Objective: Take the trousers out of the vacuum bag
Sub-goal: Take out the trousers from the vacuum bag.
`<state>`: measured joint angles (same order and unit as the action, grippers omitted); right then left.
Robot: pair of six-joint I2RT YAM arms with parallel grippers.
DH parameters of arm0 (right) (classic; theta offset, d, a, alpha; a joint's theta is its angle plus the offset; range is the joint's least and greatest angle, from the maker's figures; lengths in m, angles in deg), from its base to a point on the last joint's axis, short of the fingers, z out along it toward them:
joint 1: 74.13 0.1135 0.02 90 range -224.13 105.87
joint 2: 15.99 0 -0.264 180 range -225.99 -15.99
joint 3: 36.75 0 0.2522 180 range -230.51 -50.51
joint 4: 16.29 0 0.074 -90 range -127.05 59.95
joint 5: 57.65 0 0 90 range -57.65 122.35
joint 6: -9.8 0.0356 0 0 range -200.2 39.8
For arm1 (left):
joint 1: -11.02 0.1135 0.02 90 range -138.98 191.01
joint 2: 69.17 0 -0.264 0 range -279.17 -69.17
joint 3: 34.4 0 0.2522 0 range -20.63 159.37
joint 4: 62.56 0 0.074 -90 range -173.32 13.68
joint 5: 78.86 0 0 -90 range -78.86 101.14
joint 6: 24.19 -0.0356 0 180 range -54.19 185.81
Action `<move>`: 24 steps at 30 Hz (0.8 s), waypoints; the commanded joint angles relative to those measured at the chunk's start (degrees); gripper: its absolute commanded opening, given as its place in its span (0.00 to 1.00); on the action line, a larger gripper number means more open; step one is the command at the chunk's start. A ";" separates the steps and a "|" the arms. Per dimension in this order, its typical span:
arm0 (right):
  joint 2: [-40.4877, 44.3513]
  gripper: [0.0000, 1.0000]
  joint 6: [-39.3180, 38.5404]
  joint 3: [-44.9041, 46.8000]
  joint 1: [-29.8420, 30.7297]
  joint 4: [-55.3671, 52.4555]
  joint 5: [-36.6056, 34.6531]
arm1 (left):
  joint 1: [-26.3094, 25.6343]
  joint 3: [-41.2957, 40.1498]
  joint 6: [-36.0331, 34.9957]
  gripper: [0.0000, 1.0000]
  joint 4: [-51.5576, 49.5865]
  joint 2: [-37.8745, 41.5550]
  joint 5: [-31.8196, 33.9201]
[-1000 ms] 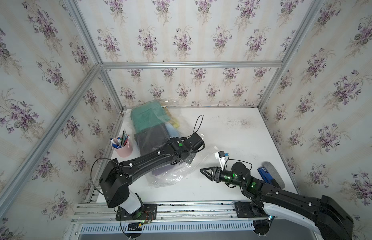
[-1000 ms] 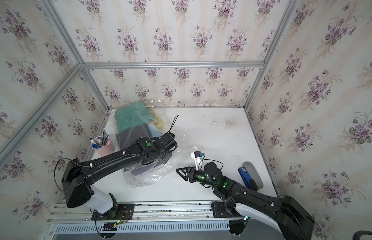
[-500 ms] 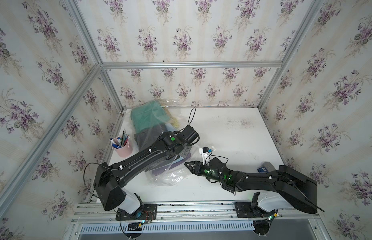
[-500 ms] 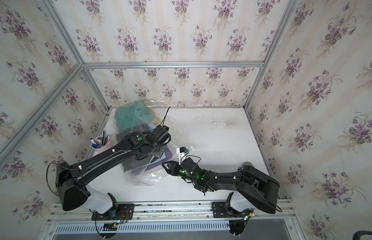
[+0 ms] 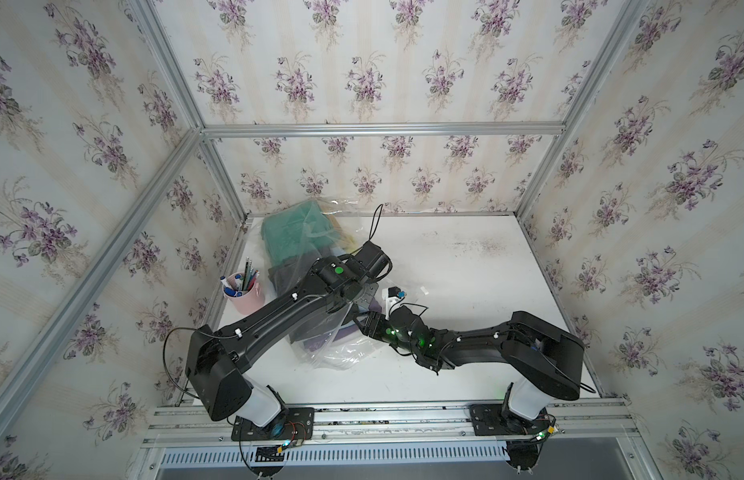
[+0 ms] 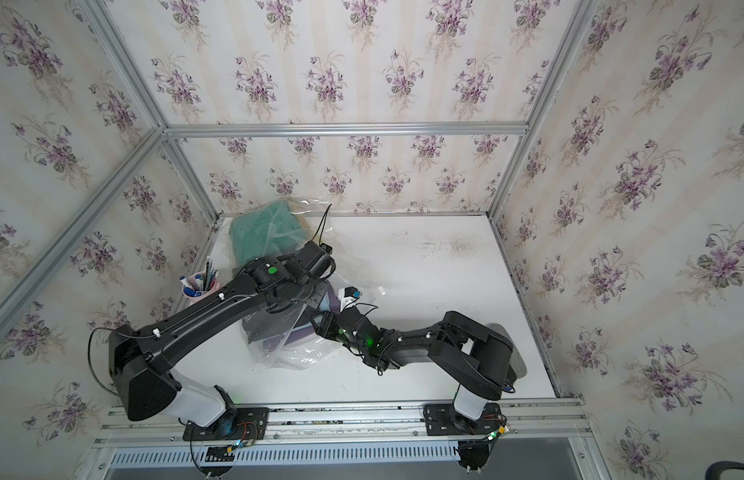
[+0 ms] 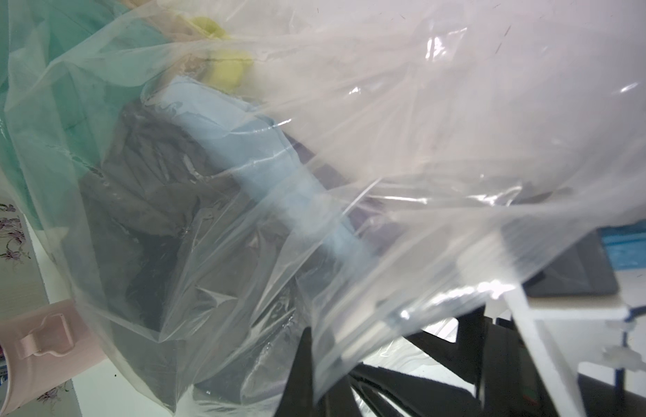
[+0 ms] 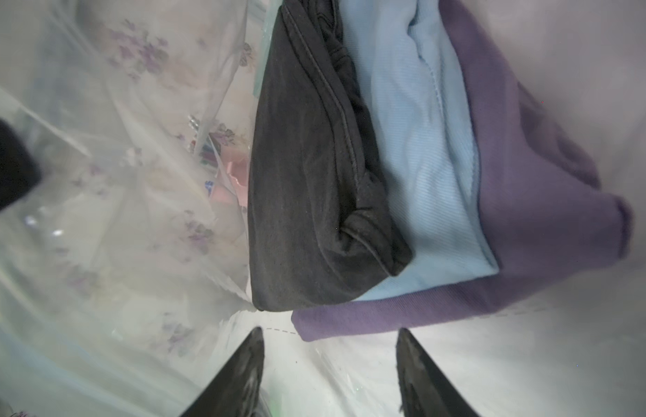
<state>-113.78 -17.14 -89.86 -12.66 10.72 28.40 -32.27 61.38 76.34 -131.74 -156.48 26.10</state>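
1. Pink pen cup (image 5: 242,293): stands at the left edge of the bench (image 5: 465,266), just beside the bag. Not part of the task.
2. Vacuum bag (image 5: 335,353): clear crinkly film on the bench's left part. Probably light, limp and slippery, and likely to drag along with the cloth unless restrained.
3. Trousers (image 8: 350,216): a folded stack inside the bag. The teal green pair (image 5: 291,232) lies at the far end; the dark grey pair (image 8: 307,180), light blue pair (image 8: 422,162) and purple pair (image 8: 530,216) lie at the mouth. Soft and light; best pinched at a folded edge, the purple being nearest.
4. Left pincer (image 7: 316,364): together, seemingly clamped on the bag's film, holding the mouth raised.
5. Right pincer (image 8: 330,346): apart and empty, at the mouth, just short of the purple edge.
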 commanded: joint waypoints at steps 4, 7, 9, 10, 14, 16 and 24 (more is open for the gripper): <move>-4.39 0.61 -0.46 -3.55 -0.71 -1.27 -1.27 | 0.22 0.02 -0.10 0.00 1.39 0.75 -0.28; -6.47 0.61 -0.49 -5.26 -1.36 -1.49 -0.80 | 0.31 -0.30 0.20 0.00 1.50 1.00 -0.48; -7.58 0.61 -1.05 -5.92 -1.86 -0.64 -0.15 | 0.31 -0.53 0.24 0.00 1.62 1.07 -0.65; -8.03 0.61 -1.26 -6.26 -2.10 -0.44 0.19 | 0.31 -0.62 0.36 0.00 1.70 1.16 -0.76; -9.90 0.58 -1.48 -7.87 -3.00 -0.52 1.24 | 0.40 -0.95 0.46 0.00 1.99 0.91 -0.99; -10.57 0.56 -1.54 -8.44 -3.29 -0.14 1.87 | 0.43 -0.99 0.53 0.00 2.03 0.74 -0.99; -12.41 0.44 -2.41 -10.36 -3.62 -0.08 3.11 | 0.57 -1.25 0.69 0.00 2.40 0.43 -0.90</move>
<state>-125.41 -18.71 -99.63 -16.16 9.54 30.61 -31.84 60.25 76.64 -130.43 -155.91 25.05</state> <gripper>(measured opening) 0.458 0.059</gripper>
